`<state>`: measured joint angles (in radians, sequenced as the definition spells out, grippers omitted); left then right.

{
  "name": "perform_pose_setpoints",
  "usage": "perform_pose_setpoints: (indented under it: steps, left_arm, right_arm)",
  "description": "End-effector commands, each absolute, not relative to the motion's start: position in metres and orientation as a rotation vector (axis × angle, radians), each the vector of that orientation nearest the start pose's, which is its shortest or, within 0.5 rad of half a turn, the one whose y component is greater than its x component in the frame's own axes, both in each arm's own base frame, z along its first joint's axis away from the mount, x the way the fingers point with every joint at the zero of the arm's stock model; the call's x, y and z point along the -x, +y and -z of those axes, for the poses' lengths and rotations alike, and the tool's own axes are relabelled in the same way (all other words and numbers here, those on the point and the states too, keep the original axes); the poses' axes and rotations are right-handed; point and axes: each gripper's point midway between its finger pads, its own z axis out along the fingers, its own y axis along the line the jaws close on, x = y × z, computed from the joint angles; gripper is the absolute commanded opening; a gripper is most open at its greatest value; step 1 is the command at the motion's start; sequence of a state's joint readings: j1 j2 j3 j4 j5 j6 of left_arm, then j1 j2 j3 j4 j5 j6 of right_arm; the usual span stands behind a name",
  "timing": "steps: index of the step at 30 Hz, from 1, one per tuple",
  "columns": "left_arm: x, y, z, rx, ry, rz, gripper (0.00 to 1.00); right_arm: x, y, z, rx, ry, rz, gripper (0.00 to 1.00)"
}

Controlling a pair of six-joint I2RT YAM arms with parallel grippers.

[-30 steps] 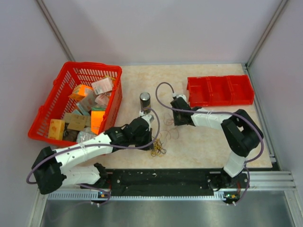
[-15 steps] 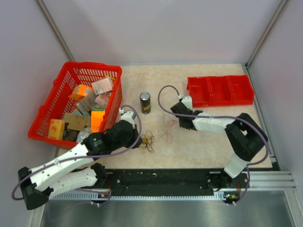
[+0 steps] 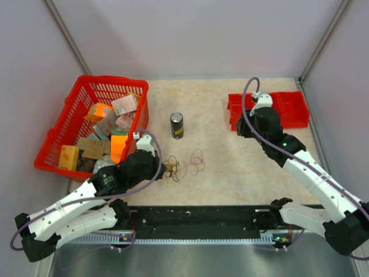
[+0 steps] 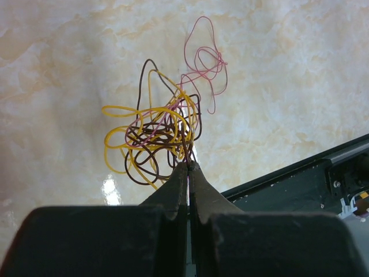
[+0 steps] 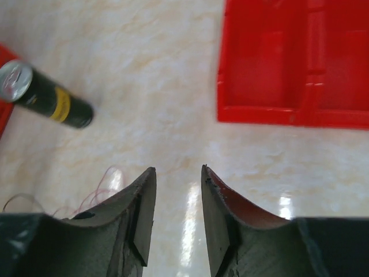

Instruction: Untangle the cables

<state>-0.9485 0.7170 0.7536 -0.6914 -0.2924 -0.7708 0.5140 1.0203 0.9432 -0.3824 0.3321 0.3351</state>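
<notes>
The cables (image 3: pixel 173 169) are a small tangle of thin yellow, dark brown and pink wires hanging from my left gripper above the table in front of the can. In the left wrist view the tangle (image 4: pixel 164 124) sits just beyond my fingertips, and a pink wire (image 4: pixel 205 55) loops out past it. My left gripper (image 3: pixel 164 168) (image 4: pixel 188 165) is shut, pinching strands at the tangle's near edge. My right gripper (image 3: pixel 241 127) (image 5: pixel 177 170) is open and empty above the table beside the red bin, well apart from the tangle. Only a few pink strands (image 5: pixel 99 189) show at its lower left.
A black can with a yellow band (image 3: pixel 177 125) (image 5: pixel 49 99) stands behind the tangle. A red basket (image 3: pixel 57 135) full of boxes is at the left. A red divided bin (image 3: pixel 294 107) (image 5: pixel 288 63) is at the back right. The black base rail (image 3: pixel 196 218) runs along the near edge.
My left gripper pulled back to the left, carrying the tangle with it. My right gripper left the wires, rose and swung back right to the red bin. The pink loop now trails right.
</notes>
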Motion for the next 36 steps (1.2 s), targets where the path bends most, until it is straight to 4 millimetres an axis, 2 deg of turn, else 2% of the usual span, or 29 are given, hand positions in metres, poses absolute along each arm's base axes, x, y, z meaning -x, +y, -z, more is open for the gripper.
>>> perform_pose_setpoints:
  steps: [1, 5, 7, 9, 11, 15, 20, 23, 26, 30, 34, 36]
  left_arm:
    - [-0.164, -0.192, -0.204, -0.063, 2.214, 0.678, 0.00]
    - [-0.160, -0.195, -0.201, -0.053, 2.227, 0.714, 0.00]
    - [-0.158, -0.199, -0.197, -0.055, 2.233, 0.741, 0.00]
    - [-0.156, -0.201, -0.194, -0.051, 2.238, 0.762, 0.00]
    - [-0.155, -0.204, -0.191, -0.048, 2.243, 0.779, 0.00]
    - [-0.150, -0.210, -0.187, -0.047, 2.264, 0.826, 0.00]
    - [-0.146, -0.217, -0.184, -0.064, 2.290, 0.859, 0.00]
    - [-0.145, -0.218, -0.183, -0.075, 2.297, 0.858, 0.00]
    - [-0.145, -0.216, -0.184, -0.074, 2.295, 0.853, 0.00]
    - [-0.144, -0.211, -0.184, -0.065, 2.290, 0.841, 0.00]
    - [-0.143, -0.209, -0.181, -0.074, 2.291, 0.830, 0.00]
    - [-0.144, -0.209, -0.180, -0.079, 2.294, 0.825, 0.00]
  right_arm:
    - [-0.281, 0.209, -0.185, 0.170, 2.259, -0.675, 0.39]
    - [-0.258, 0.273, -0.158, 0.068, 2.351, -0.946, 0.44]
    - [-0.256, 0.286, -0.138, -0.034, 2.412, -0.913, 0.45]
    - [-0.253, 0.306, -0.126, -0.189, 2.441, -1.039, 0.45]
    - [-0.252, 0.321, -0.118, -0.266, 2.436, -1.154, 0.45]
    - [-0.253, 0.328, -0.097, -0.373, 2.473, -1.139, 0.45]
    - [-0.259, 0.329, -0.077, -0.419, 2.502, -1.087, 0.43]
    - [-0.261, 0.334, -0.071, -0.425, 2.513, -1.100, 0.39]
    - [-0.263, 0.335, -0.064, -0.438, 2.519, -1.094, 0.31]
    - [-0.262, 0.341, -0.066, -0.425, 2.515, -1.137, 0.30]
    - [-0.258, 0.352, -0.060, -0.418, 2.527, -1.200, 0.35]
    - [-0.258, 0.356, -0.060, -0.418, 2.524, -1.228, 0.33]
